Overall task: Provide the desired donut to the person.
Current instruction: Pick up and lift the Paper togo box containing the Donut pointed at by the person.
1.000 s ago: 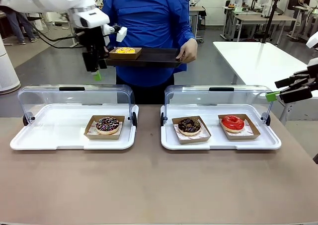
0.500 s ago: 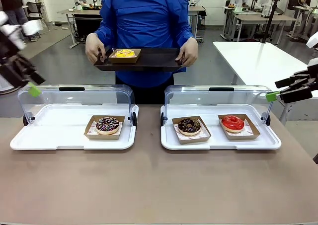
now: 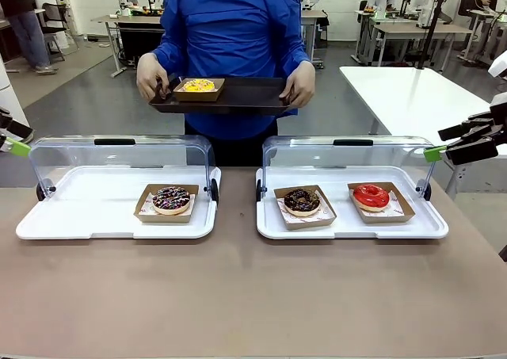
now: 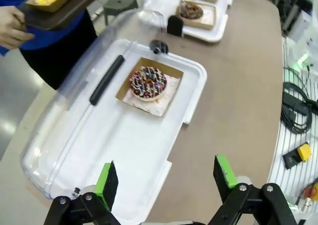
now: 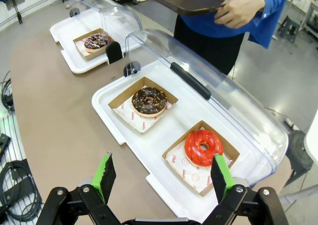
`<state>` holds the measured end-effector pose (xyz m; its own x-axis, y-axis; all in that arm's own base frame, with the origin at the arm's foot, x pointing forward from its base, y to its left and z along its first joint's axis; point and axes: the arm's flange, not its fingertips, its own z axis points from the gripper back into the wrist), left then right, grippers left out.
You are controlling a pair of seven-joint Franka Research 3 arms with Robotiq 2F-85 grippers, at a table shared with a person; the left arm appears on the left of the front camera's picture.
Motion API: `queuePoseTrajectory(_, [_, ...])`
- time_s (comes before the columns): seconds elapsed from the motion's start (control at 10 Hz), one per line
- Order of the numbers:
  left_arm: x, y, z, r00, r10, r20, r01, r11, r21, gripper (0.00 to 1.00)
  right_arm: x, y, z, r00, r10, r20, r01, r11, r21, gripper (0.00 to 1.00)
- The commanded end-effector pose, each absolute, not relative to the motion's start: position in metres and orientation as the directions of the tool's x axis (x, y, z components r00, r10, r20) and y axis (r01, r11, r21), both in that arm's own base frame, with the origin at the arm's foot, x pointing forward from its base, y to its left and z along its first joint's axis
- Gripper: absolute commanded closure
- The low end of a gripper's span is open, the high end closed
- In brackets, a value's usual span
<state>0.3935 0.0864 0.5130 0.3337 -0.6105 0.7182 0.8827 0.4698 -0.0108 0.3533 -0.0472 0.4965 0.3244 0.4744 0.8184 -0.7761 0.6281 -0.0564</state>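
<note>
1. The person (image 3: 230, 26) stands at the far side of the counter (image 3: 253, 295) and holds a dark serving tray (image 3: 245, 97) with both of their own hands, one at each end.
2. On this tray, toward the robot's left end, sits a yellow donut (image 3: 199, 84) in a small cardboard box. We judge that this is the desired donut, and it is already with the person.
3. Our left hand (image 4: 165, 174) is wide open and holds nothing. It hangs by the outer end of the left display case (image 3: 79, 216), well apart from the serving tray.
4. Our right hand (image 5: 162, 174) is also wide open and empty. It hangs by the outer end of the right display case (image 3: 348, 228).
5. Three donuts lie in the cases, each in its own box. The sprinkled donut (image 3: 171, 199) is in the left case. The chocolate donut (image 3: 301, 200) and the red donut (image 3: 371, 195) are side by side in the right case.
6. Both clear lids are tilted back, so the cases are open.
7. In our judgement the main step, the delivery, looks finished. What is left is perhaps only to close the lids, if that is wanted. We cannot tell whether the person wants another donut.
</note>
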Motion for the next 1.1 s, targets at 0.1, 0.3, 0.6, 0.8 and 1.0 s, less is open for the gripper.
queuePoseTrajectory(0.1, [0.399, 0.099, 0.493, 0.24, -0.536, 0.809, 0.881, 0.471, 0.05, 0.0, 0.355, -0.047, 0.494, 0.31, 0.475, 0.824, -0.784, 0.618, -0.062, 0.0])
queuePoseTrajectory(0.3, [0.404, 0.1, 0.493, 0.211, -0.509, 0.834, 0.881, 0.47, 0.064, 0.0, 0.355, -0.047, 0.494, 0.31, 0.475, 0.824, -0.784, 0.618, -0.062, 0.0])
queuePoseTrajectory(0.6, [0.41, 0.099, 0.493, 0.241, -0.494, 0.835, 0.871, 0.49, 0.038, 0.0, 0.355, -0.047, 0.494, 0.31, 0.475, 0.824, -0.784, 0.618, -0.062, 0.0])
queuePoseTrajectory(0.8, [0.411, 0.097, 0.493, 0.245, -0.49, 0.836, 0.869, 0.493, 0.034, 0.0, 0.355, -0.047, 0.494, 0.31, 0.475, 0.824, -0.784, 0.618, -0.062, 0.0])
queuePoseTrajectory(1.0, [0.408, 0.096, 0.492, 0.262, -0.504, 0.823, 0.869, 0.494, 0.026, 0.0, 0.355, -0.047, 0.494, 0.31, 0.475, 0.824, -0.784, 0.618, -0.062, 0.0])
